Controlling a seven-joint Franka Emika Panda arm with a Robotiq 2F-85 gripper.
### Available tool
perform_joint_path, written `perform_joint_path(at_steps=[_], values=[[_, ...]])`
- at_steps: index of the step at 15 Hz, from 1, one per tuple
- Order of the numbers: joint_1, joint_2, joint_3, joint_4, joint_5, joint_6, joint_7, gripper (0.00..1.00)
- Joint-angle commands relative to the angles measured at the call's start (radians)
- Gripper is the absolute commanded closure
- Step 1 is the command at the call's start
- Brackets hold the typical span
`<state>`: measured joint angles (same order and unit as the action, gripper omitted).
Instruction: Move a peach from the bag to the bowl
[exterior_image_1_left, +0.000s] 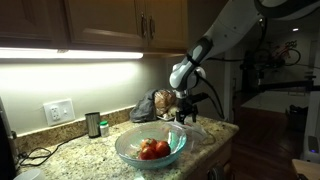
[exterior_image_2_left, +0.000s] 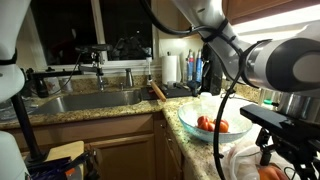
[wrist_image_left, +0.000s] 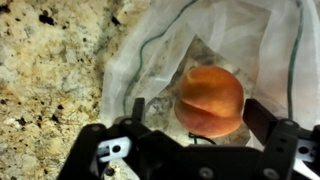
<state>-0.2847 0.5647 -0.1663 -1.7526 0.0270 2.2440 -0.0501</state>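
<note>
One peach (wrist_image_left: 211, 100) on whitish plastic (wrist_image_left: 150, 60), tool (wrist_image_left: 195, 115) spread wide just above, red fruits (exterior_image_1_left: 153, 149) in bowl (exterior_image_1_left: 176, 150).

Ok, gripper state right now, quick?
Gripper: open, holding nothing, jaws spread above the peach.
</note>
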Motion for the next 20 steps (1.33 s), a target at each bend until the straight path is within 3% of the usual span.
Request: perform_joint_path(at_steps=[1,8,9,11,15,20], values=[[0.004,0.012,-0.007,0.006,0.0,0.017,0.017,0.0],[-0.001,0.034,-0.005,0.017,0.004,0.016,0.011,0.03],[-0.002,0.035,-0.005,0.017,0.004,0.019,0.01,0.26],[-0.002,0.035,-0.006,0.017,0.004,0.019,0.01,0.3],[-0.002,0.027,-0.008,0.017,0.001,0.019,0.012,0.56],[0.0,0.011,-0.01,0.014,-0.001,0.022,0.013,0.59]])
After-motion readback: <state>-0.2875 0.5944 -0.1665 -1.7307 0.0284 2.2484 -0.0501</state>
